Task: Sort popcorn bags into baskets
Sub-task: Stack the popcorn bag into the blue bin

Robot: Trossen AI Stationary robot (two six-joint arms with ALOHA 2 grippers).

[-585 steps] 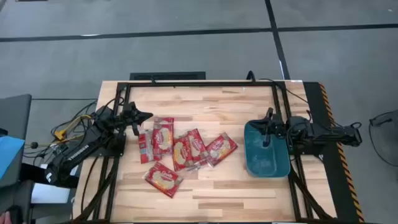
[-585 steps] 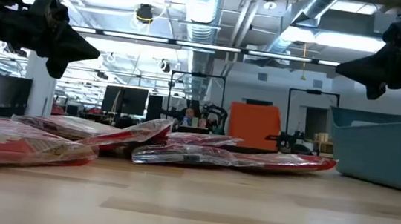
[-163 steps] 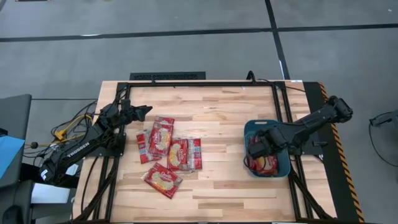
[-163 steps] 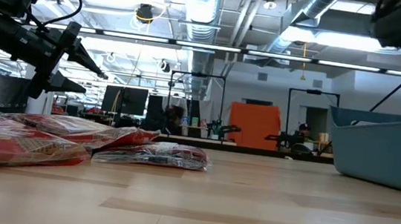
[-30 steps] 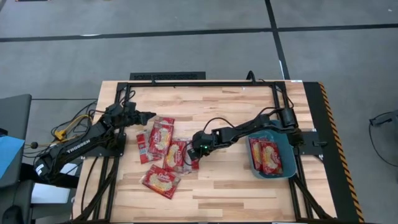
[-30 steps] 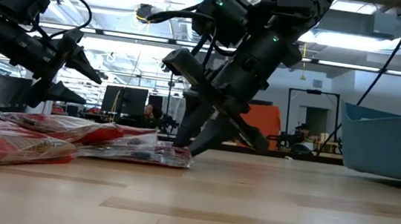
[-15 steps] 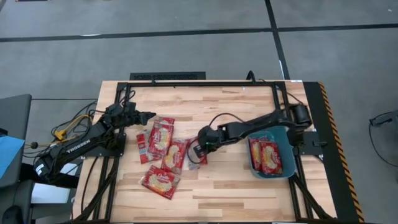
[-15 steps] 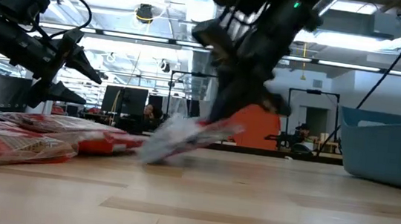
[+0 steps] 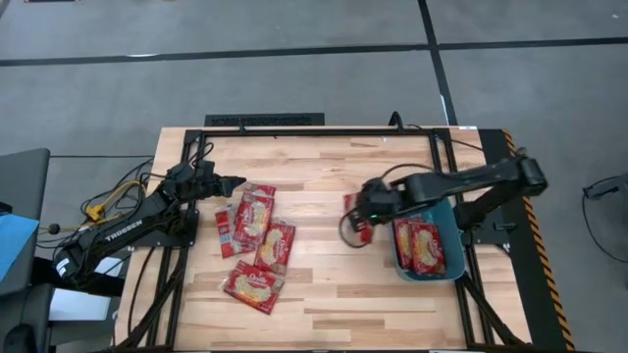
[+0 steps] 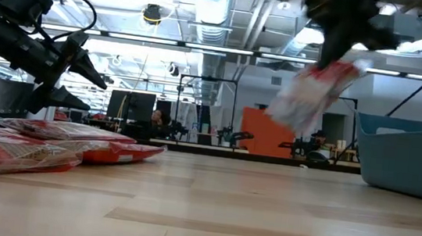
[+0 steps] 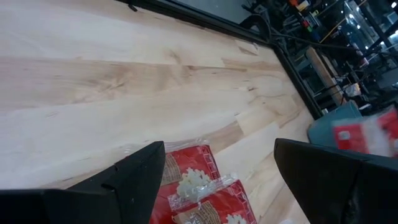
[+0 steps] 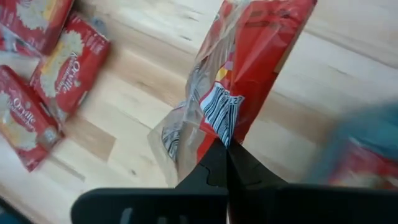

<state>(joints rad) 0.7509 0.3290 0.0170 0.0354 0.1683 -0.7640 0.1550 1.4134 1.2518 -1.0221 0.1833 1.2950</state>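
Note:
Several red popcorn bags lie flat in a loose group on the table's left half, also seen low at the left of the low view. My right gripper is shut on one more bag, in the air just left of the teal basket. Two bags lie inside the basket. My left gripper hovers open above the far-left end of the group, touching nothing. My right gripper pinches the bag's end by the barcode between its two shut fingers. The fingers come from above, slanting down. The bag hangs tilted below them, lifted clear of the table.
The black frame rails run along the table's far edge and both sides. Bare wood lies between the bag group and the basket. The basket's wall stands at the right in the low view.
My right gripper has taken one bag off the right end of the group, raised it and carried it toward the table's right edge, up to the basket. The bag, which lay flat, now hangs clear of the table. The other bags stay in place.

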